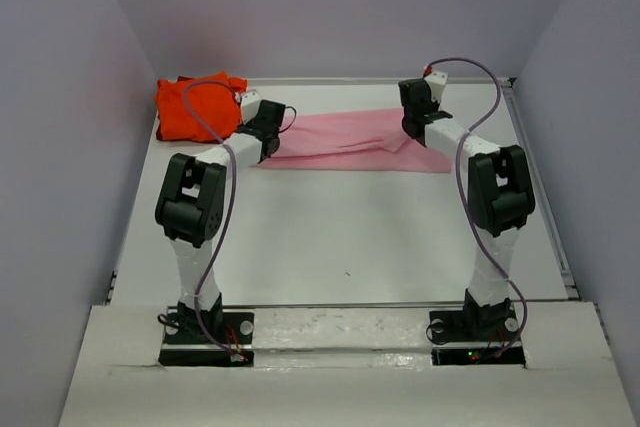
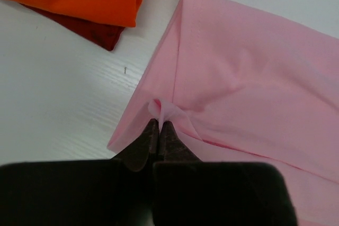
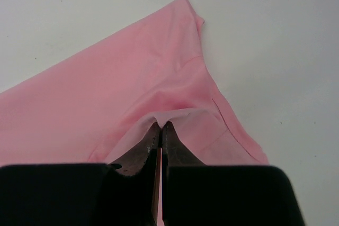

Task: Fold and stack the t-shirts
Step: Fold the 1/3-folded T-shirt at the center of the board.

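While the pink t-shirt (image 1: 350, 140) lies flat across the far half of the table (image 1: 340, 247), the left gripper (image 2: 159, 125) is pinched closed on a fold at its left edge and the right gripper (image 3: 161, 125) is clamped likewise on a fold near its right edge. The orange-red t-shirt (image 1: 195, 107) sits folded in the far left corner, close to the pink one but apart; white tabletop stretches across the near half

Open table (image 1: 340, 237) lies nearer than the pink t-shirt (image 1: 340, 137); orange t-shirt (image 1: 190, 107) fills the far-left corner.
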Tool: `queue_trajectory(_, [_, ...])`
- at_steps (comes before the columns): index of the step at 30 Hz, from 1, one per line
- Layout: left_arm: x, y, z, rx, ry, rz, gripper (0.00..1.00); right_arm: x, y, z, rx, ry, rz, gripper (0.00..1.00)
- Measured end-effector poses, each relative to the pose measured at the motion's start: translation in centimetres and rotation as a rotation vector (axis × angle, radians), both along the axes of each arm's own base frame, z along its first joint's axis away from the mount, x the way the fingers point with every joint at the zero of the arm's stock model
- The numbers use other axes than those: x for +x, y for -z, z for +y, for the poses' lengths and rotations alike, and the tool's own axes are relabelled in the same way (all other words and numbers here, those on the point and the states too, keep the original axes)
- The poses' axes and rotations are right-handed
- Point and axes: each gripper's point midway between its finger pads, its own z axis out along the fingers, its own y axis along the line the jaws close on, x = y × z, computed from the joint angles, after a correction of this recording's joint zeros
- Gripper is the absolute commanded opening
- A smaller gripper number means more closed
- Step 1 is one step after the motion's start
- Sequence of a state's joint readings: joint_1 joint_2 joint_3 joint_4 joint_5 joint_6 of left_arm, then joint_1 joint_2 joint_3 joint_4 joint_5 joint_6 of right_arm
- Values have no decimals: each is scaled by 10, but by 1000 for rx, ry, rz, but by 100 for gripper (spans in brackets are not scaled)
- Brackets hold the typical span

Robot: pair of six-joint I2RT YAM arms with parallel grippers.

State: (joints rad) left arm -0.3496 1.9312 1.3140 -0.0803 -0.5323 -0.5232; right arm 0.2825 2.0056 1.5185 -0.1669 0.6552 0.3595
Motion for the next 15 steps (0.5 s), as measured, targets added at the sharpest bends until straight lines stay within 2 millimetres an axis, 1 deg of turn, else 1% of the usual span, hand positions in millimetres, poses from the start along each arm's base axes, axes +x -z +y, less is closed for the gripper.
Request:
queue_trajectory(1, [2,0,1,1,-1,0,0,1,1,0,-1,-1,1,0])
queue_trajectory(2, [7,3,3,3,-8,3,0,3,8,1,-5,-1,12,0])
queue_trajectory(8, [21,13,18,20,-38,22,0,13,28,-3,-19,8,47,0])
queue_trajectory(11, [29,13,22,25,-46,22,0,16,39,-4,-24,10,68,0])
queue_trajectory(12, [33,11,22,27,-47,18,3,18,42,-3,-22,8,74,0])
queue_trajectory(13, [35,10,23,29,-48,18,11,20,44,-4,-22,9,79,8])
queue_trajectory(14, [40,6,23,31,-46,11,14,21,45,-4,-21,7,83,27])
queue_trajectory(15, [43,4,24,31,-46,7,17,22,46,-3,-20,8,88,32])
